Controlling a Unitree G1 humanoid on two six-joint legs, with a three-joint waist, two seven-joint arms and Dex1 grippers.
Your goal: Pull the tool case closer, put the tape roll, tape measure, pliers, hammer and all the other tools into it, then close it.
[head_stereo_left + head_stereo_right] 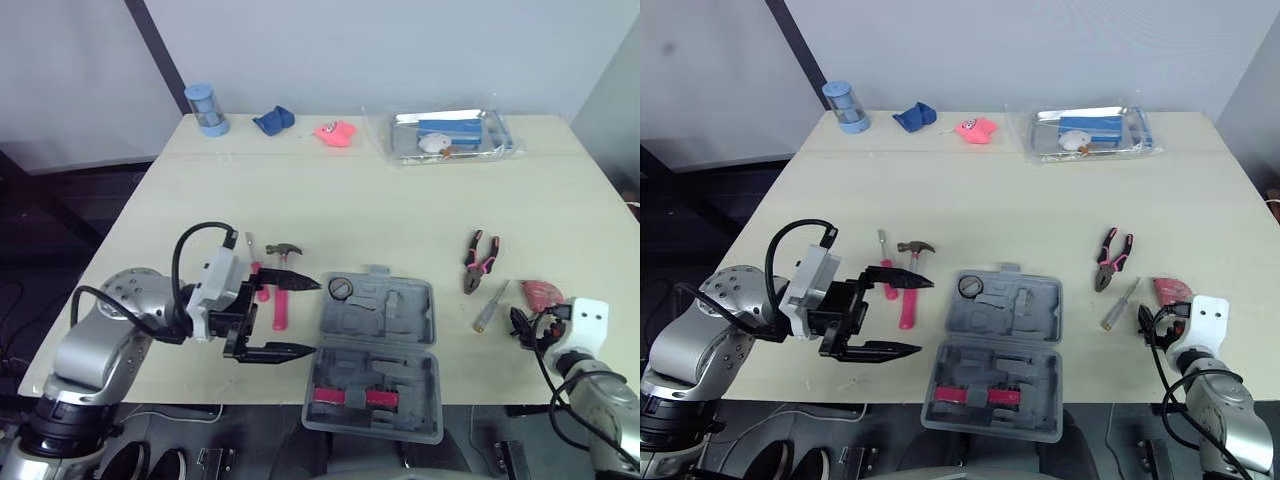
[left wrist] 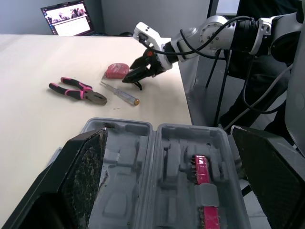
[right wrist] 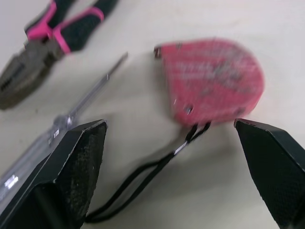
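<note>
The grey tool case point(image 1: 385, 330) lies open at the table's front edge, with a pink insert point(image 1: 350, 397) in its near half. A black tape roll point(image 1: 340, 289) rests at its far left corner. To the left lie the pink-handled hammer point(image 1: 280, 300) and a small screwdriver point(image 1: 257, 272). My left gripper point(image 1: 300, 318) is open beside the case's left side, over the hammer, holding nothing. Right of the case are the pliers point(image 1: 480, 262), a clear-handled screwdriver point(image 1: 490, 307) and the red tape measure point(image 3: 214, 78). My right gripper point(image 3: 169, 125) is open just short of the tape measure.
Along the table's far edge stand a blue cylinder point(image 1: 207, 108), a blue object point(image 1: 273, 120), a pink object point(image 1: 336, 133) and a clear bag holding a tray point(image 1: 450, 135). A laptop point(image 2: 66, 18) sits beyond the table. The case overhangs the front edge.
</note>
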